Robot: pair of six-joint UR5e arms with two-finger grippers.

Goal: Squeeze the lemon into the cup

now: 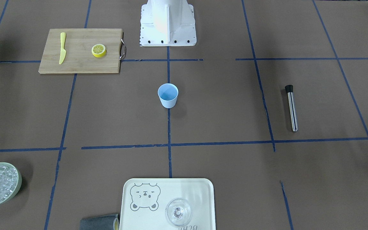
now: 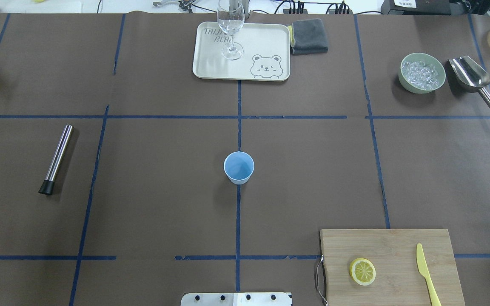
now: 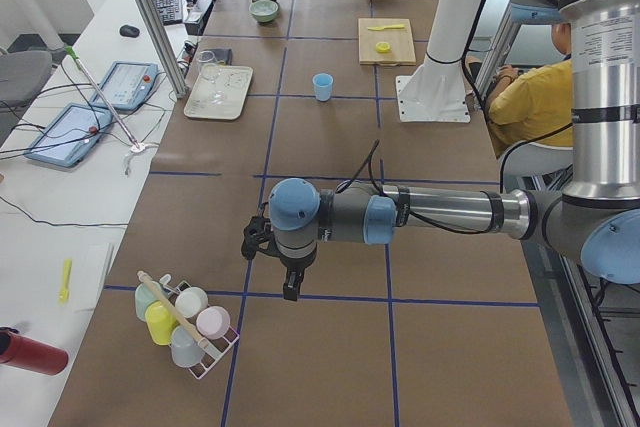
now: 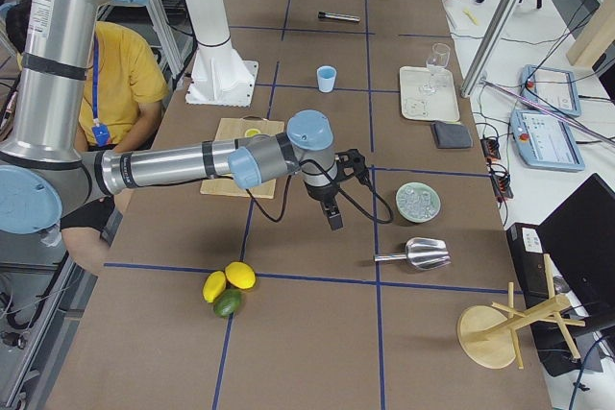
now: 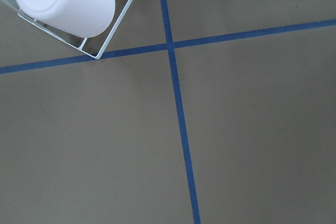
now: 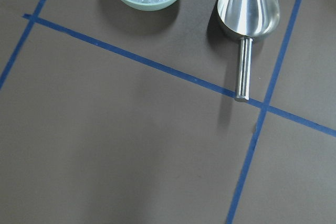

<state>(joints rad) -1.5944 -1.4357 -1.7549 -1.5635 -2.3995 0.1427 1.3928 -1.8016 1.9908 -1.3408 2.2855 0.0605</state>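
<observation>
Pickup not yet begun, lemon (image 2: 362,271) by the table's robot-side edge, cup (image 2: 239,167) mid-table — next the right gripper (image 4: 334,222), its opening impossible to tell, must reach the slice.

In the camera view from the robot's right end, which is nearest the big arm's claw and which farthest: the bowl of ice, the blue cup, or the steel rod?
From the right gripper:
1. The bowl of ice, close beside it, on the side away from the operators.
2. The cup, farther along, mid-table.
3. The steel rod, farthest, toward the table's far end.
</observation>
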